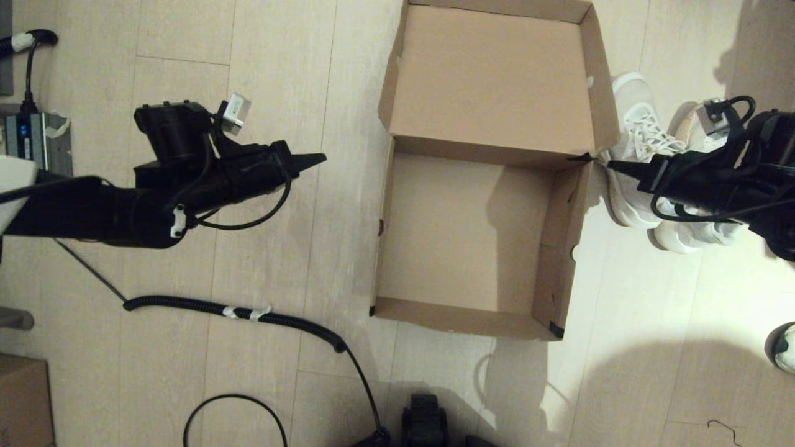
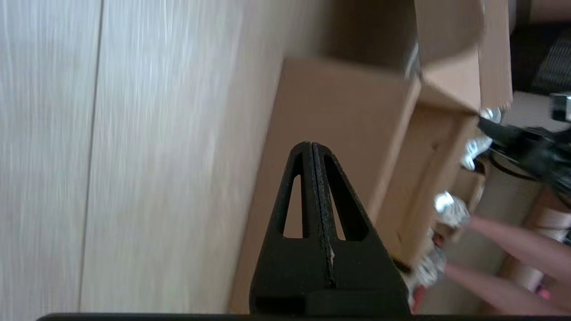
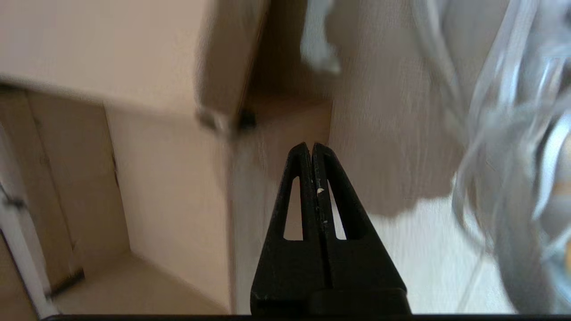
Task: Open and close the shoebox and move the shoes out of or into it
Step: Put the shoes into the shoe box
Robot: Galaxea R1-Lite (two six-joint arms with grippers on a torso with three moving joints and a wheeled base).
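Now the shoebox (image 1: pixel 472 236) sits wide open on the floor (image 1: pixel 248 93), lid flung back, nothing inside. Just beside its right wall stand the shoes (image 1: pixel 646 167), out on the boards. Right claw (image 1: pixel 612 165) is clenched, holding nothing, tip at the box's right hinge corner. Left claw (image 1: pixel 320 158), clenched and bare too, hovers well left of the box.

Indoor room, likely home or lab; pale wood-plank floor (image 1: pixel 279 74); loose cables (image 1: pixel 292 323); power unit (image 1: pixel 34 139).
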